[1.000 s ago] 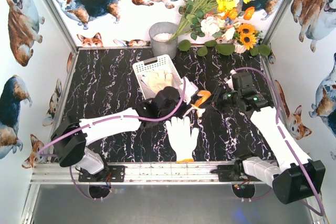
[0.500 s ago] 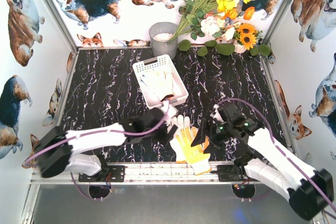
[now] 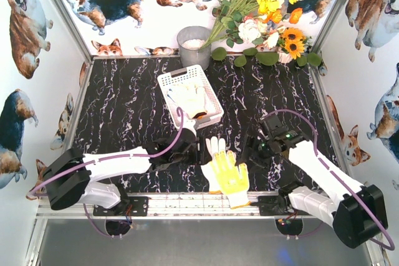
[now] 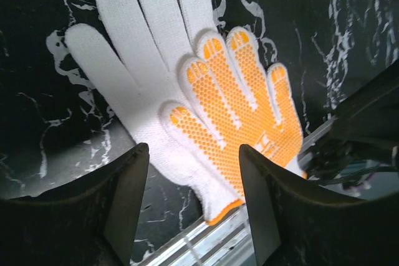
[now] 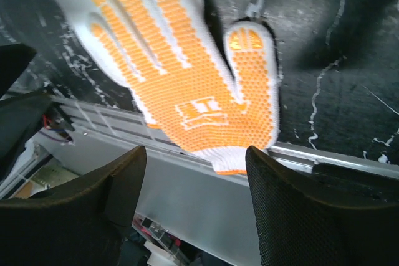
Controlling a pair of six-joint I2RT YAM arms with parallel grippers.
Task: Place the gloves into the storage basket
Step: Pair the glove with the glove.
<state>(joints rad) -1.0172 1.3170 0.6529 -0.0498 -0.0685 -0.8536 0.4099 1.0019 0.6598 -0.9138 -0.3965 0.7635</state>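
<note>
Seen from above, the storage basket point(image 3: 164, 89) stands toward the far edge of the table point(image 3: 124, 116), a little left of the middle, with pale gloves point(image 3: 187, 96) already inside. At the middle of the near edge lie a white glove point(image 3: 215, 149) and, partly over it, a dotted glove point(image 3: 229, 174) whose cuff reaches onto the metal rail point(image 3: 162, 202). The left hand point(image 3: 199, 154) and right hand point(image 3: 247, 156) flank them closely. In the left wrist view the left hand is half open and holds nothing, and both gloves lie flat beyond its fingers. In the right wrist view the right hand is also open and empty, beside the dotted glove's thumb. I think the dotted glove should go first (it lies on top). One arm should pinch only its cloth, well away from the rail, while the other arm keeps clear.
</note>
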